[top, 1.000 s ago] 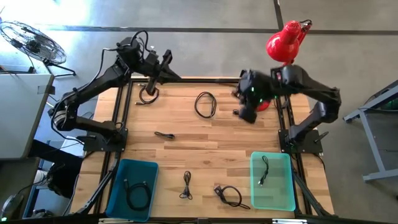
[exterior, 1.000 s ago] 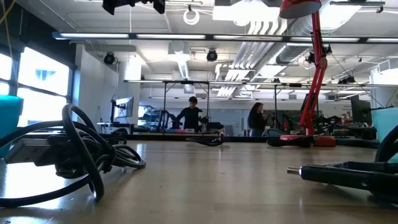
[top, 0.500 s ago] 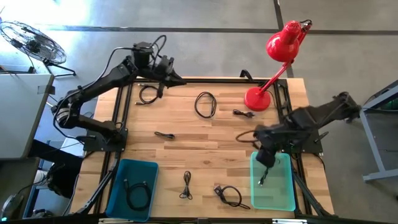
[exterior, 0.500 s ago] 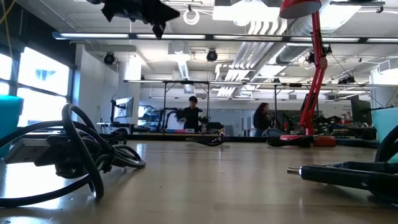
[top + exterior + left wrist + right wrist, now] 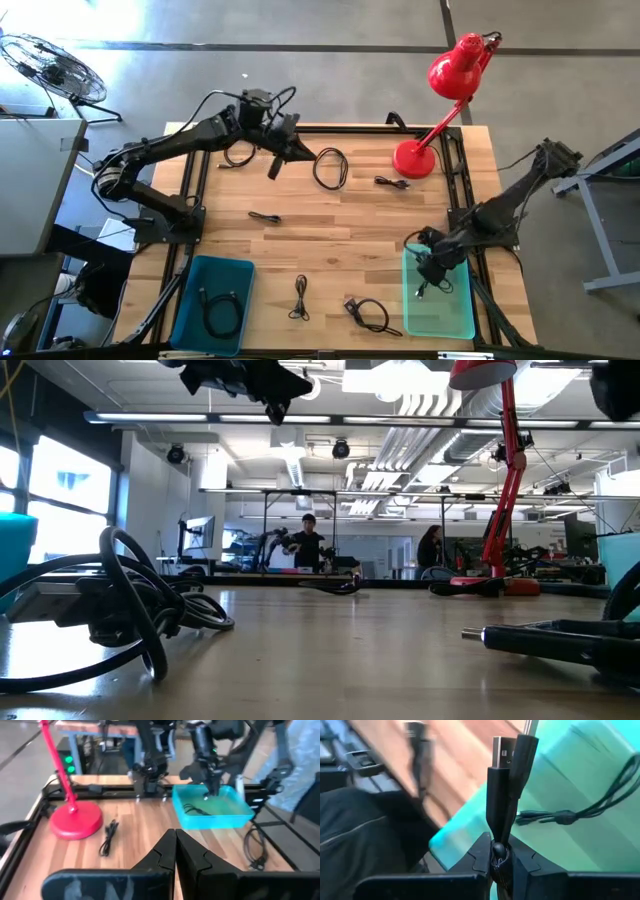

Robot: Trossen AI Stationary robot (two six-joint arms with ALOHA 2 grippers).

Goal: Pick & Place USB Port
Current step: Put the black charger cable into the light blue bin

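My right gripper [image 5: 432, 268] hangs over the teal tray [image 5: 460, 320] at the table's near right, shut on a black USB cable [image 5: 502, 795]. Another thin cable [image 5: 570, 812] lies on the tray's floor. My left gripper [image 5: 273, 168] is shut and empty, above the far part of the table. It hangs between a coiled cable [image 5: 237, 152] and a second coil [image 5: 330, 167]. The left wrist view shows its closed fingers [image 5: 175, 845], and farther off the right gripper [image 5: 207, 782] over the tray [image 5: 212, 815]. My right gripper pinches the USB cable between its two fingers, just behind the plug's black housing [image 5: 496, 842], where the cord doubles back. The metal plug end [image 5: 501, 745] sticks out past the fingertips. The fingers slant down over the tray, and the cable is lifted clear.
A red desk lamp's base [image 5: 412, 160] stands at the far right with a short cable [image 5: 390, 182] beside it. More cables lie at mid table [image 5: 264, 216] and near the front edge [image 5: 300, 297], [image 5: 368, 314]. A blue bin [image 5: 240, 275] with a cable sits near left.
My right gripper has swung from beside the lamp base toward the table's near right edge and come down over the teal tray, rolling as it went and carrying the cable. My left gripper has moved toward the table's right along the far edge and sunk a little, staying shut.
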